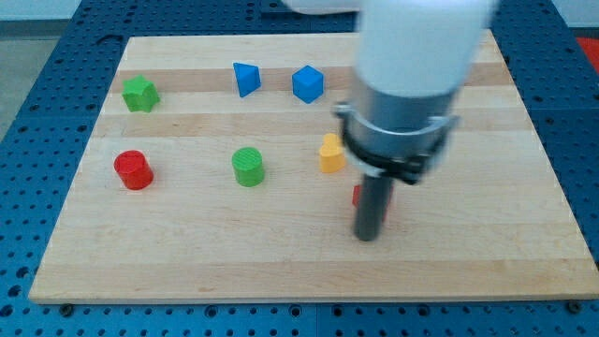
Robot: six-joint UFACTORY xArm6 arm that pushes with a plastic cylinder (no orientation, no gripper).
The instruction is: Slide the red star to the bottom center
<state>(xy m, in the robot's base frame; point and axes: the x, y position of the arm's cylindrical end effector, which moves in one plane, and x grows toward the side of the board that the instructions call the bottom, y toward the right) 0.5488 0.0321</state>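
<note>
The red star [357,196] lies right of the board's middle, mostly hidden behind my rod; only red slivers show on either side of it. My tip [369,236] rests on the board just below the star, touching or nearly touching it. The arm's white and grey body covers the view's upper right.
On the wooden board [187,262]: a green star [139,94] at upper left, a blue triangle [245,78], a blue cube [307,83], a red cylinder [133,169] at left, a green cylinder [248,167] at centre, a yellow block [330,153] just above-left of the rod.
</note>
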